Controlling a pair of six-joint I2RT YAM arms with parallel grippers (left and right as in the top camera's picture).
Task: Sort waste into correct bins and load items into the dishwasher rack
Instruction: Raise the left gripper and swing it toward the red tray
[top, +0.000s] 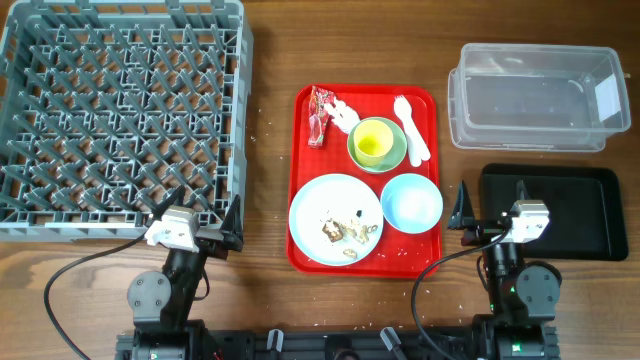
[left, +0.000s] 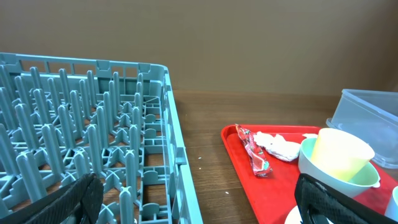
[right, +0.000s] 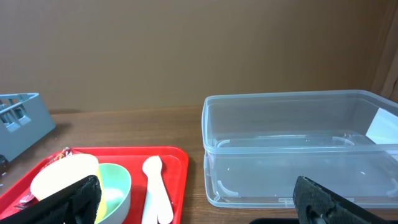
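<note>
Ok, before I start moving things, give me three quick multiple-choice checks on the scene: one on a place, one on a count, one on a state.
1. On the red tray, where is the yellow cup relative to the pale green bowl?
A inside it
B under it
C apart from it

2. How many bowls are on the red tray?
A one
B two
C four

3. How loaded is the dishwasher rack?
A full
B half loaded
C empty

Answers:
1 A: the overhead view shows the cup ringed by the green rim.
2 B: only the green one and the light blue bowl are there.
3 C: nothing but bare pegs shows in it.
</note>
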